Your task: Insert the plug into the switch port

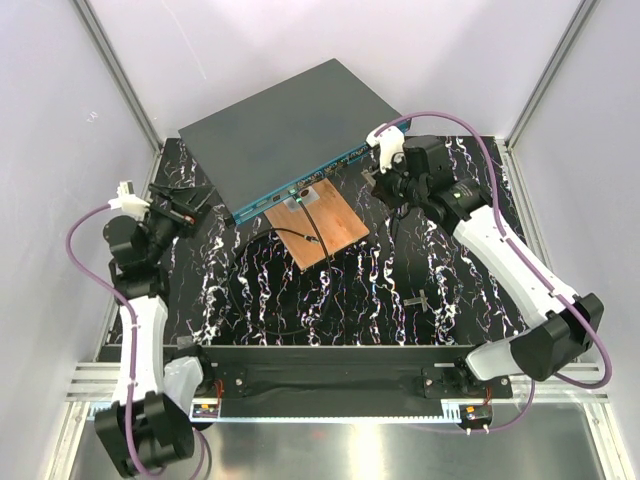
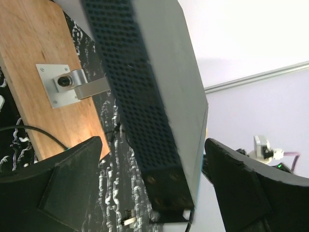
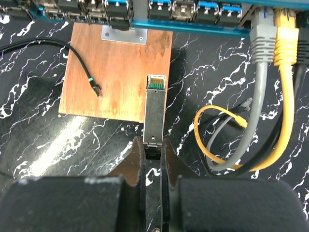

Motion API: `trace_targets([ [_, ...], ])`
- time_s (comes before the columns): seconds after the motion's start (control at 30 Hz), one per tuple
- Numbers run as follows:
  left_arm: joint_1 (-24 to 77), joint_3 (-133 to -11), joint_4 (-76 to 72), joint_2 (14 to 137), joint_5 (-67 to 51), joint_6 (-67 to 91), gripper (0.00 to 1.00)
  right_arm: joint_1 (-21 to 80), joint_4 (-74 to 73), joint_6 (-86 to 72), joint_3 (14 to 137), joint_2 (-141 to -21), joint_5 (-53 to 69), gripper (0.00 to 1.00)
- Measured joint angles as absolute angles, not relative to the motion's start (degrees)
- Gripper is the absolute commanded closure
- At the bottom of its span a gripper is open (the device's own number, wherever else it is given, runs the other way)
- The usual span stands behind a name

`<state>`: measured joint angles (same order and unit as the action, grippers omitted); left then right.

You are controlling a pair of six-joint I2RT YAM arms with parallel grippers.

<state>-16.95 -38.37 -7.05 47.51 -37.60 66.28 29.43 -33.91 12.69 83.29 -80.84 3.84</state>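
The switch (image 1: 290, 125) is a flat dark grey box lying at an angle at the back, its teal front face (image 3: 193, 25) with a row of ports facing my right arm. The plug (image 3: 155, 113), a slim metal module, points at that face, a short gap from the ports. My right gripper (image 3: 154, 147) is shut on its rear end. My left gripper (image 2: 153, 142) stands open at the switch's left corner (image 2: 169, 183), one finger (image 2: 63, 193) on each side, with gaps showing. In the top view the left gripper (image 1: 190, 205) sits beside that corner.
A copper-brown board (image 1: 322, 228) with a metal bracket (image 2: 72, 84) lies just in front of the switch, a thin black cable (image 3: 53, 43) ending on it. Grey (image 3: 263, 43) and yellow (image 3: 286, 43) cables sit plugged in at the right, looping onto the black marbled mat (image 1: 400, 290).
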Motion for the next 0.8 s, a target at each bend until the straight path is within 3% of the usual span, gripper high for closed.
trace_targets([
  [0.27,-16.9,-33.1,-25.8,54.6,-39.1,75.7,0.14,29.4,-32.2,12.6,84.3,-82.8,3.5,1.00],
  [0.63,-13.9,-32.5,-41.6,63.8,-39.2,83.5,0.30,29.4,-31.1,11.5,85.1,-84.4,2.2,1.00],
  [0.8,-11.1,-32.8,-46.3,67.8,-39.8,85.6,0.43,29.4,-31.1,11.5,85.2,-84.4,2.0,1.00],
])
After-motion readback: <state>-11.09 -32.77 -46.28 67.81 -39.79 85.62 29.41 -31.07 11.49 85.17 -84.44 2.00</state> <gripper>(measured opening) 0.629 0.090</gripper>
